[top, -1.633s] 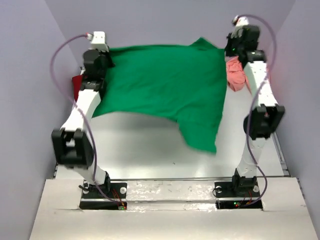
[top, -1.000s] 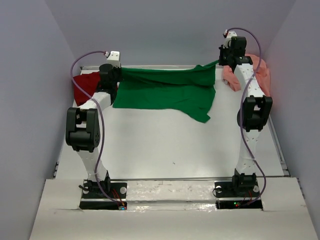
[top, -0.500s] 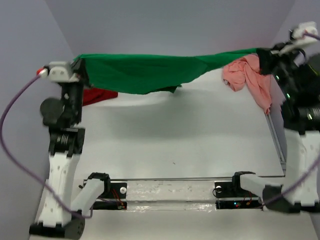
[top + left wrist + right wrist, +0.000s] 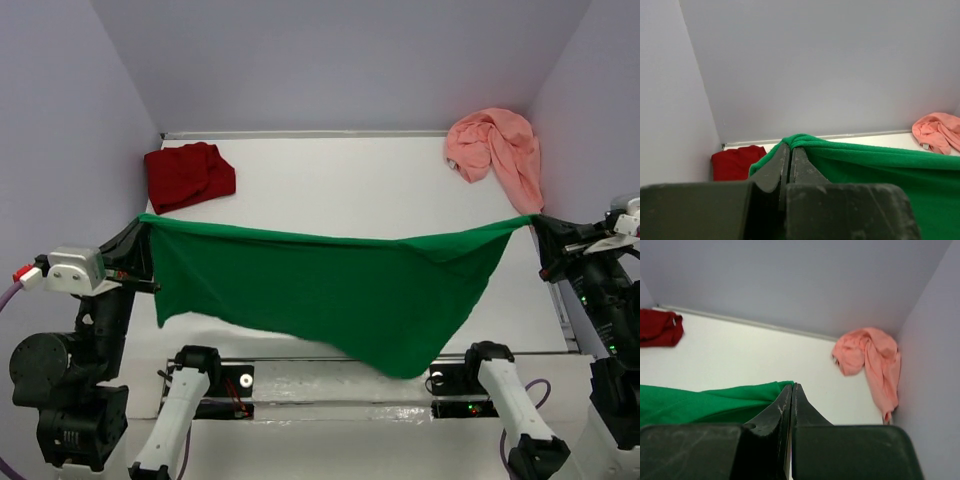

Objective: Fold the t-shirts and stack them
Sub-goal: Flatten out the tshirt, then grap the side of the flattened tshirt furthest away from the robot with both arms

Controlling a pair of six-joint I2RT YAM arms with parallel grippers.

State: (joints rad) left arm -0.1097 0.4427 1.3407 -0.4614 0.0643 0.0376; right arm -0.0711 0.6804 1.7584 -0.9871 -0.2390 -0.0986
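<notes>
Green t-shirt [image 4: 330, 290] stretched in the air, long axis 9-to-3 o'clock, loose edge sagging toward 6.
Left hand [image 4: 140, 228] pinched tight on its 9 o'clock corner, right hand [image 4: 538, 226] clamped on the 3 o'clock corner; shirt hangs between them above near worktop [image 4: 340, 190]. Red t-shirt [image 4: 188, 175] at 10, pink t-shirt [image 4: 495, 150] at 2.

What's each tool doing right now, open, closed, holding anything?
Left tool: closed on one corner of the green t-shirt.
Right tool: closed on the opposite corner of the same shirt.
</notes>
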